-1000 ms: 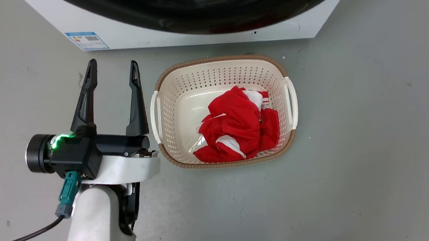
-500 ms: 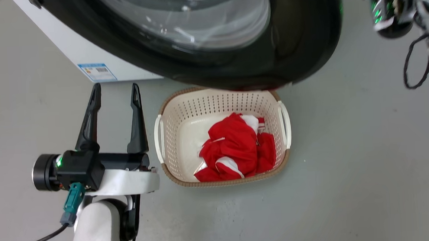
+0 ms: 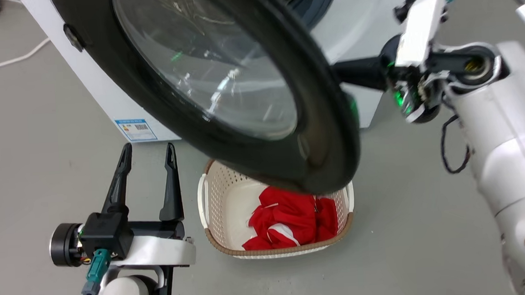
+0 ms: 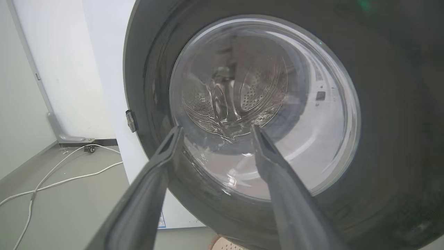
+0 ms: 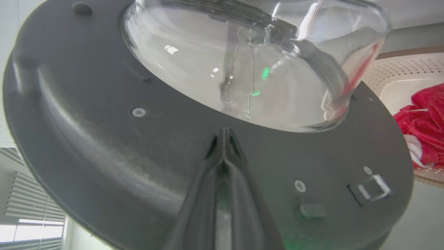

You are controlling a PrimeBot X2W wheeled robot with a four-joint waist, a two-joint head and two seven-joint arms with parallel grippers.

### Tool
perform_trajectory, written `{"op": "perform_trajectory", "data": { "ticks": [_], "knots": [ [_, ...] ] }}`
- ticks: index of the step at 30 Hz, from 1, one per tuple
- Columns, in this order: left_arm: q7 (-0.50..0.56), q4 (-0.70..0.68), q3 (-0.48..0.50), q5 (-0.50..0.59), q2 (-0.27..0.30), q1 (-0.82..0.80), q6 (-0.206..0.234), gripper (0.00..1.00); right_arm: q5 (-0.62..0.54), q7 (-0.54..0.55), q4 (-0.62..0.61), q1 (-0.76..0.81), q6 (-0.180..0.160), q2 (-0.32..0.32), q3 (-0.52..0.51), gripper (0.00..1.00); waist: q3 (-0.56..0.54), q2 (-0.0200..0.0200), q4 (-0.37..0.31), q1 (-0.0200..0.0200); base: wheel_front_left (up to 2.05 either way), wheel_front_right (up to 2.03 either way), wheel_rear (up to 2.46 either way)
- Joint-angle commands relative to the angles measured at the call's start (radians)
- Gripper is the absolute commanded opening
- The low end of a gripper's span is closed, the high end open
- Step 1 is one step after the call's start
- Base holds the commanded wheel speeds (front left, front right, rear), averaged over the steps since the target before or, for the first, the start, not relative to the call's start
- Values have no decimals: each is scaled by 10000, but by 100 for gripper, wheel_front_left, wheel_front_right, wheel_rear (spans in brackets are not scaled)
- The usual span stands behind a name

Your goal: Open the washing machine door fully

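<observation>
washing machine door (image 3: pixel 208 78): glossy black ring, clear glass centre
washing machine (image 3: pixel 364 18): white, with a blue label (image 3: pixel 136 129)
basket (image 3: pixel 213 200): cream, dotted with holes, brown rim
clothes (image 3: pixel 289 219): red with white stripes
floor (image 3: pixel 409 229): plain grey
left gripper (image 3: pixel 148 149): black fingers

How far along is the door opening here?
Done: the washing machine door is unlatched and partly swung out from the washing machine, over the basket. In hand: the shut right pincer lies at its inner face, apparently pushing. Remaining: swinging it fully open; the left pincer hangs open.
</observation>
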Motion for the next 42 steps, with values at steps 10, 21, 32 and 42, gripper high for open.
{"op": "perform_trajectory", "data": {
  "ticks": [10, 21, 32, 42],
  "knots": [
    [-27, 71, -158, -189, -6, 404, 87, 100, 409, 948, -1277, 1452, -1, 407, 841, 0, -656, 0, 137, 0, 0, 0, 0],
    [-27, 100, -226, -179, -6, 556, 140, 100, 1992, 704, -3122, 2711, 0, 405, 3041, 0, -829, 0, 132, 0, 0, 0, 0],
    [-27, 153, -174, -270, -6, 662, 237, 100, 1848, -3132, -4698, 4059, 0, 41, 2156, 0, -994, 0, -43, 0, 0, 0, 0],
    [-27, 281, -78, -200, -4, 1007, 167, 100, 1758, -6179, -6460, 6871, 0, -440, 422, 100, -1477, 0, -133, 0, 0, 0, 0]
  ]
}}
